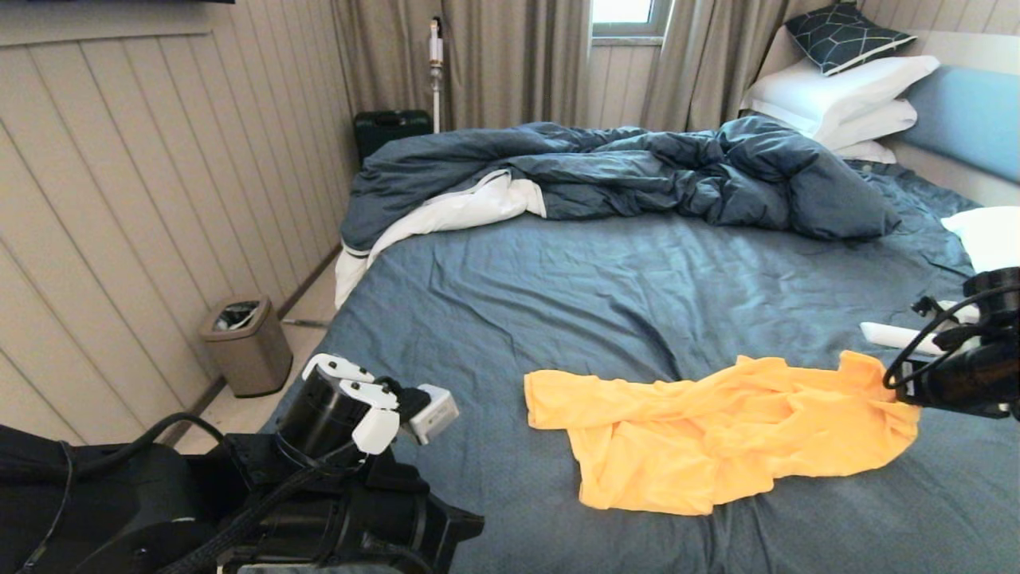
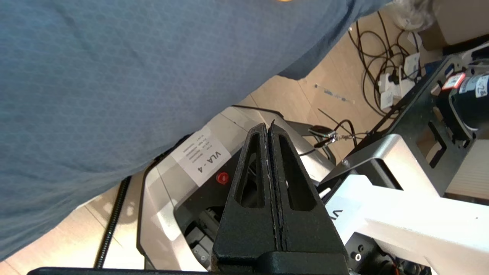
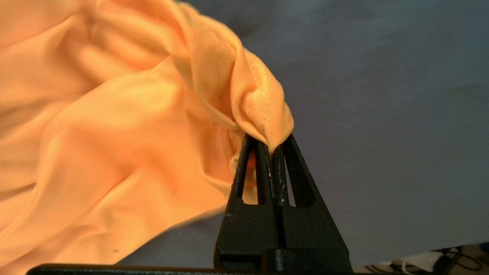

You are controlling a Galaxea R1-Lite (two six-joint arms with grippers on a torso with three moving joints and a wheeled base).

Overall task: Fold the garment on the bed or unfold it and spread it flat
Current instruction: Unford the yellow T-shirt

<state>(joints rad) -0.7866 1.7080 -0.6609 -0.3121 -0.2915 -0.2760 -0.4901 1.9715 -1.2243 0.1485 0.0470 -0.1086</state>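
One pinch of cloth was all the right gripper [image 3: 273, 147] had: its two black fingers were pressed together on a small fold of the yellow T-shirt [image 1: 701, 434], right at a stitched hem. From those fingertips the shirt trailed away toward the middle of the bed [image 1: 558, 287], lying crumpled on the dark blue sheet, part doubled over itself, with only the held corner raised a little off the sheet. Beyond the shirt, farther from the gripper, the rumpled duvet [image 1: 637, 171] was heaped toward the pillows [image 1: 845, 92].

The left gripper [image 2: 270, 128] hung off the near edge of the bed, well apart from the shirt, its fingers shut on nothing.

The fabric looked thin, light and limp; it would likely sag and bunch wherever it was not supported, and drag on the sheet rather than slide cleanly. A hem or seam seemed the best place to grip, since the doubled stitching gives the fingers something thicker to bite. Spreading it flat would probably call for a second hold on the opposite edge, so the cloth could be drawn taut between two points.
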